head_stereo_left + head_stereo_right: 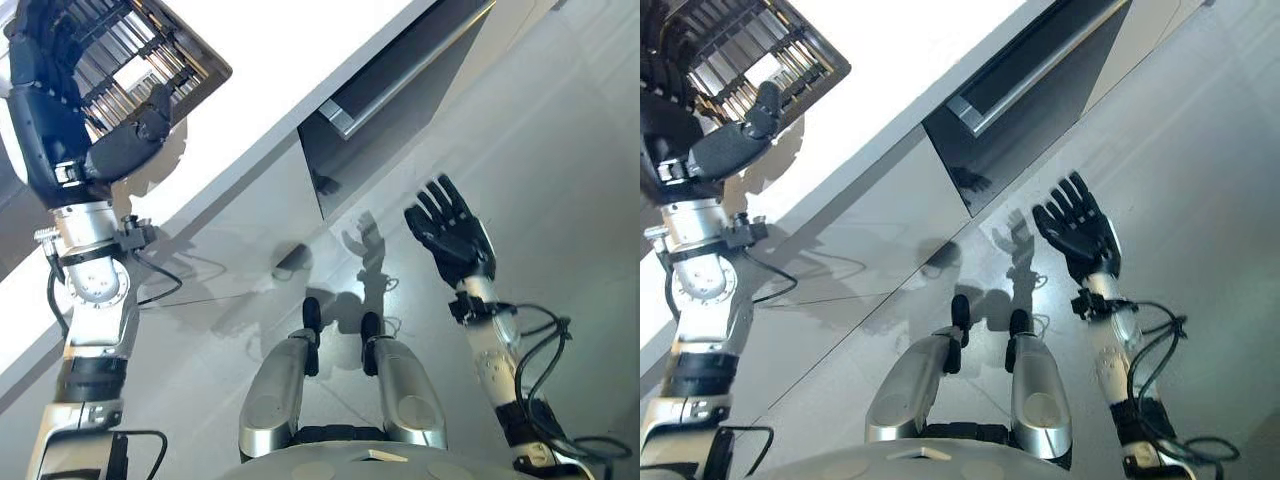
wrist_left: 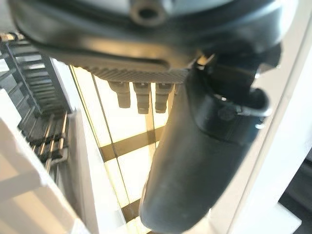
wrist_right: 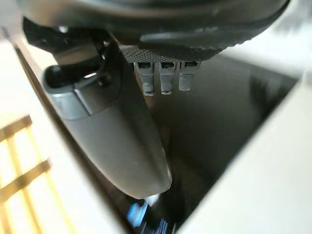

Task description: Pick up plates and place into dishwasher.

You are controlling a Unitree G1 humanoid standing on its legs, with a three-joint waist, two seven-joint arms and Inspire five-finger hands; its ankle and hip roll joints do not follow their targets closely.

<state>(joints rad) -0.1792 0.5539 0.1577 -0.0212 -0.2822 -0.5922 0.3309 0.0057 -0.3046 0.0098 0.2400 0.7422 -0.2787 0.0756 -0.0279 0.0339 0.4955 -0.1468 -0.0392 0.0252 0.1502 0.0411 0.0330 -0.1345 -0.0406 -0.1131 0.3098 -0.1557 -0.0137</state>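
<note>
Over the far-left rack [image 1: 150, 50], left hand [image 1: 60, 110] hovers, fingers relaxed, holding nothing.
Right hand [image 1: 452, 232] spread wide above floor [image 1: 560, 150], near dishwasher door [image 1: 390, 110].

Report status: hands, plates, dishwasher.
Left hand raised by dish rack, holds nothing. Right hand open, empty. Dishwasher door closed.

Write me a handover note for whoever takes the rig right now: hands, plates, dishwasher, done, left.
Left hand: raised over the dish rack on the white counter, fingers straight, holding nothing.
Right hand: open, fingers spread, hanging over the floor in front of the dishwasher, empty.
Plates: I can't make out any in the rack from here.
Dishwasher: dark front with a silver handle, looks closed.
Done: nothing visibly loaded.
Left: find a plate, grasp it, open the dishwasher, load.
</note>
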